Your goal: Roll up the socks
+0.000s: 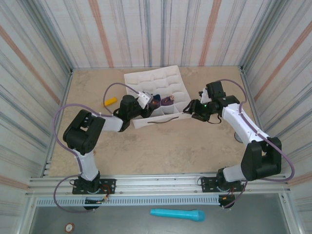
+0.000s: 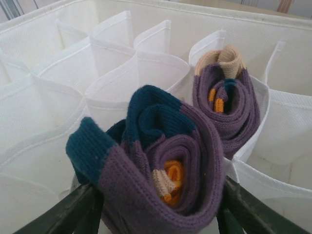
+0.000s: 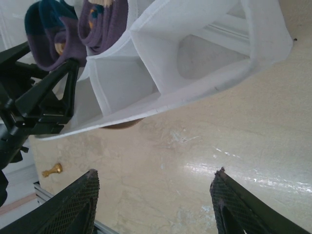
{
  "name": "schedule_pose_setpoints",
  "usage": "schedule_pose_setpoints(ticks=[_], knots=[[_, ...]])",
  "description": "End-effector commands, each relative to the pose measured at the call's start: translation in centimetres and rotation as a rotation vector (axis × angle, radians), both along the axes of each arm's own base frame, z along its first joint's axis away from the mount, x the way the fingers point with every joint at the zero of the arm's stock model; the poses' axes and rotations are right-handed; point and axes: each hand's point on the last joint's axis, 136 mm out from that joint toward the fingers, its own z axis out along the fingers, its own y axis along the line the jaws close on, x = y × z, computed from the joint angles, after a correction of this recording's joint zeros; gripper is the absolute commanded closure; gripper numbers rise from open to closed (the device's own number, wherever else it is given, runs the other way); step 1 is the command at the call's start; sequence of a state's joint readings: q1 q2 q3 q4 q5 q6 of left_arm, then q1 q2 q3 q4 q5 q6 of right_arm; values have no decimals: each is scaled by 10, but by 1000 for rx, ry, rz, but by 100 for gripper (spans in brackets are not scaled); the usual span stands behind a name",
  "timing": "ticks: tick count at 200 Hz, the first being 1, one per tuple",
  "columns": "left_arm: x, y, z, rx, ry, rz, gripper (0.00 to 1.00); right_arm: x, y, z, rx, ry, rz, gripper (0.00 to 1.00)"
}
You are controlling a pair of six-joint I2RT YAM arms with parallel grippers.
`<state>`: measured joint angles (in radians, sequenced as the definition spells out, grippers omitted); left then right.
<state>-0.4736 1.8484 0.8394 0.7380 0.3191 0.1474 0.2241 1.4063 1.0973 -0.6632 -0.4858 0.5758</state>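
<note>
Surface: beige stone-pattern table [image 1: 161, 146], enclosed by striped corrugated walls [image 1: 146, 29]. A white fabric organiser [image 1: 168, 80] sits at frame centre.

One rolled sock [image 2: 161, 161] stands between the spread jaws of the left claw [image 2: 158, 187]; whether they grip it cannot be told. A second rolled sock [image 2: 226, 105] occupies the adjacent compartment.

The right claw [image 3: 156, 171] is partly open and empty, just beside the organiser's right edge.

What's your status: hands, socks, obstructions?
Left hand straddles nearer rolled purple-and-teal fabric sock, grip unclear; second roll beside it, in white fabric divider box. Right hand open, empty. Nothing blocking.
</note>
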Motion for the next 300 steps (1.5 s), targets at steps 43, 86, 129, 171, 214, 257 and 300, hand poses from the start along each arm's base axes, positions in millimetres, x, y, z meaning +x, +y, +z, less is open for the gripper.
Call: schedule_pose_setpoints(ticks=[43, 86, 129, 171, 214, 257, 300], knots=[[-7, -1, 22, -96, 128, -74, 27, 0, -4, 3, -26, 4, -7, 37], [-11, -14, 35, -147, 223, -116, 20, -2, -2, 3, -18, 5, -8, 37], [2, 0, 53, -218, 279, -38, 13, -4, -3, 5, -15, -1, -7, 37], [8, 16, 79, -276, 302, -3, 13, -4, -2, 7, -6, -11, -4, 37], [0, 10, 100, -310, 353, -61, 14, -6, -1, 7, 6, -17, -7, 37], [-6, 4, 110, -353, 422, -89, 14, -7, -2, 8, 4, -29, -8, 36], [-13, -15, 116, -402, 537, -165, 16, -7, 1, 3, 25, -31, -5, 36]])
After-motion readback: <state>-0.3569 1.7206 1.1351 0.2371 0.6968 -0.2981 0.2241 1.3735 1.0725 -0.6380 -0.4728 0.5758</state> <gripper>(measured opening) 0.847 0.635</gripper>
